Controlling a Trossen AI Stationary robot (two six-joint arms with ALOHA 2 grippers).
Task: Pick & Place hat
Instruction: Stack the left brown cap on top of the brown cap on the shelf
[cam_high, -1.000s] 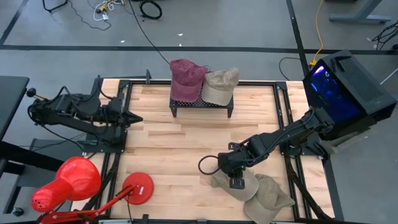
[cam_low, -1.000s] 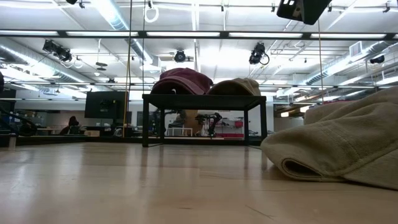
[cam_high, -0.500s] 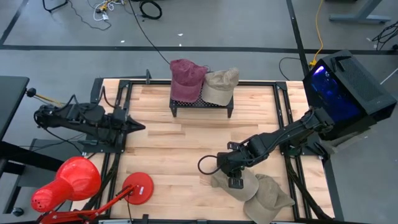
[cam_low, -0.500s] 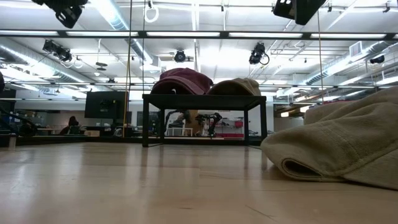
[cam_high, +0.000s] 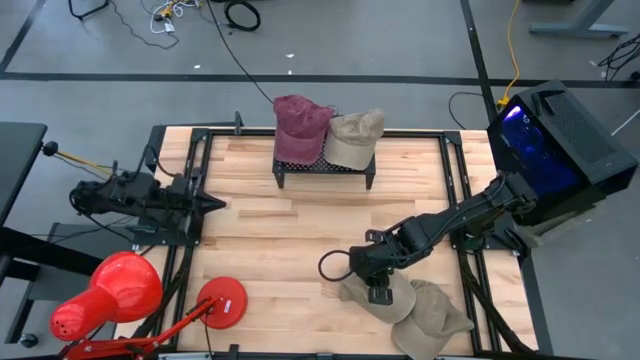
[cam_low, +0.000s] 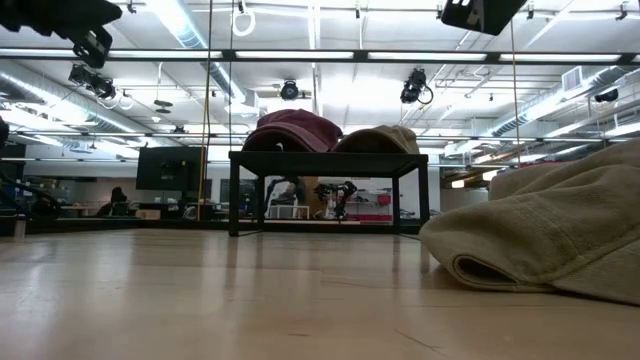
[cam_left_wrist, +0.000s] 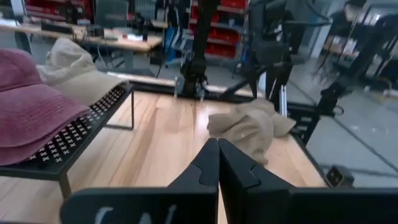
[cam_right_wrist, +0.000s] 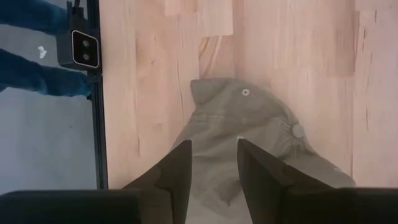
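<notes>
Parted jaws of our right gripper (cam_high: 377, 292) hang empty directly above the tan cloth hat (cam_high: 385, 296), bottom centre of the high view; our clenched left gripper (cam_high: 216, 203) waits far left.

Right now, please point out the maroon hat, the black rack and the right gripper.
maroon hat (cam_high: 300, 125): high view, on its crown.
black rack (cam_high: 324, 169): high view, on its mesh top's front edge.
right gripper (cam_right_wrist: 212, 167): right wrist view, between its fingertips.
</notes>
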